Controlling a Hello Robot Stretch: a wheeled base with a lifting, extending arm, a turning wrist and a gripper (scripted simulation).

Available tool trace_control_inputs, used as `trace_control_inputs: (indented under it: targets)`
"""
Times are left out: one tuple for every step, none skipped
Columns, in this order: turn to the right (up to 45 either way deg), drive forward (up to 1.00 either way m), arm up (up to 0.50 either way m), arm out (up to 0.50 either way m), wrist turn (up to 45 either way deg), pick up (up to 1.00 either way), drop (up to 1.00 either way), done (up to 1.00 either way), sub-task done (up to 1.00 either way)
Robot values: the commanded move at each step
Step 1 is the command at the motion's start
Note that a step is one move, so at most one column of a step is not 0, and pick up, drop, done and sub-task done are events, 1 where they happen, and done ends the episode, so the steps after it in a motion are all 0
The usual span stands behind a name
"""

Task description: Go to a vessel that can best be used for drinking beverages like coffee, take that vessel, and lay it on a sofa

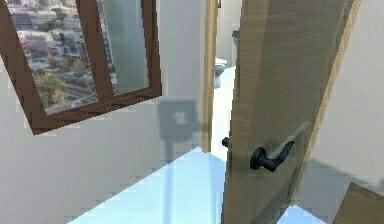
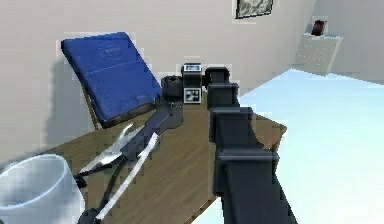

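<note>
A white round vessel, open at the top and much like a mug (image 2: 36, 192), stands on a brown wooden table (image 2: 185, 170) at the arm side view's bottom left corner. My arm's dark bar rises from the bottom edge to two white marked squares. Left of them the gripper (image 2: 95, 185) slants down over the tabletop, its thin fingers (image 2: 125, 150) ending close to the white vessel. I see nothing between its fingers.
A blue padded chair back (image 2: 110, 65) leans at the table's far edge. Pale floor lies right of the table, with a pale pedestal (image 2: 320, 50) by the far wall. In the forward view, a wooden door (image 1: 285, 100) with a black handle stands ajar beside a brown-framed window (image 1: 80, 55).
</note>
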Motion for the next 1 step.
trace_control_inputs:
  targets:
    - [0.0, 0.0, 0.0, -0.24, 0.0, 0.0, 0.0, 0.0, 0.0]
